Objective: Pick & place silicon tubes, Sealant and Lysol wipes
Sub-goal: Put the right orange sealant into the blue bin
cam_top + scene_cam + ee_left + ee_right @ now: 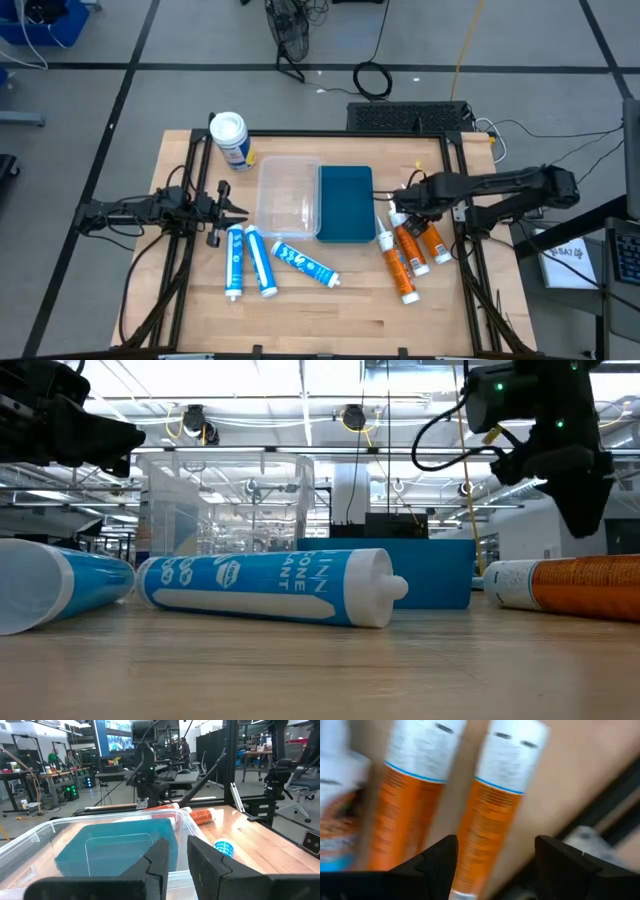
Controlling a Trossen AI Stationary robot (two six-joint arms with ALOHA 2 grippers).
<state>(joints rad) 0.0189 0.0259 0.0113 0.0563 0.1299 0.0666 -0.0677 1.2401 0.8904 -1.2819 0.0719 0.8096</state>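
Observation:
Three orange-and-white sealant tubes point(410, 250) lie side by side on the table, right of the blue bin point(345, 232). My right gripper point(398, 208) hovers open above their far ends. In the right wrist view point(495, 865) its fingers stand either side of one orange tube point(487, 820), and in the low view it point(580, 495) is clear of the tube point(580, 582). Three blue-and-white silicone tubes point(262, 262) lie near the front left. The Lysol wipes canister point(230, 138) stands upright at the far left. My left gripper point(235, 209) is empty beside the clear bin point(270, 172), its fingers point(176, 862) a narrow gap apart.
The clear bin and the blue bin stand side by side at the table's middle. Dark frame rails point(470, 250) run along both sides of the table. Bare wood point(330, 320) lies toward the near edge. People and desks show in the room beyond.

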